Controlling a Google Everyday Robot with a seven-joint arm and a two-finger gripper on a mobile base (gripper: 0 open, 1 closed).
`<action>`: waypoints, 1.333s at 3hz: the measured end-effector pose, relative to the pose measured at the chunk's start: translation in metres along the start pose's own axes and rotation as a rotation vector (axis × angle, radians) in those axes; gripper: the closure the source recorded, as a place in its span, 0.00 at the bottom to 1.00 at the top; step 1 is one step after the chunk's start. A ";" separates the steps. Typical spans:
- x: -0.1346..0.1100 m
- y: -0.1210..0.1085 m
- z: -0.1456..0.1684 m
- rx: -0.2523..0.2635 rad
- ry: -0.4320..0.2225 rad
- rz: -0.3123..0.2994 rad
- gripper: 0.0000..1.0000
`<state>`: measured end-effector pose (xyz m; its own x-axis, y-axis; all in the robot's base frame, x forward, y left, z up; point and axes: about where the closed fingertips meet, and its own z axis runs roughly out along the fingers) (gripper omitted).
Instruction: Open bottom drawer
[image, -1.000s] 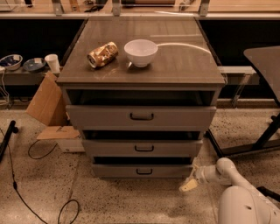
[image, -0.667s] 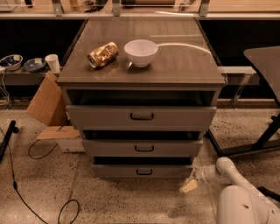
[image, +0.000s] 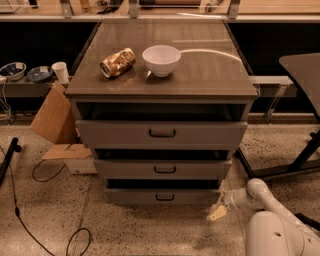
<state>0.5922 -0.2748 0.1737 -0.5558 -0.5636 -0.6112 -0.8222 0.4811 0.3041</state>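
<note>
The bottom drawer (image: 162, 196) is the lowest of three grey fronts on the cabinet, with a small black bar handle (image: 165, 198) at its middle. It stands pulled out a little, with a dark gap above it. The middle drawer (image: 162, 169) and top drawer (image: 161, 133) also stand slightly out. My gripper (image: 218, 212) is low near the floor, just off the bottom drawer's right corner, at the end of my white arm (image: 255, 197). It holds nothing that I can see.
A crushed can (image: 118, 62) and a white bowl (image: 161, 60) sit on the cabinet top. Cardboard (image: 52, 115) leans at the left, with cables (image: 45, 172) on the floor. A black table leg (image: 300, 162) stands at the right.
</note>
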 end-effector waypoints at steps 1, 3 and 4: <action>0.005 0.006 -0.003 -0.029 0.037 -0.003 0.00; 0.017 0.023 -0.013 -0.104 0.110 -0.011 0.37; 0.021 0.019 -0.018 -0.104 0.110 -0.011 0.59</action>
<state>0.5629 -0.2900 0.1801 -0.5519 -0.6417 -0.5326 -0.8335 0.4055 0.3753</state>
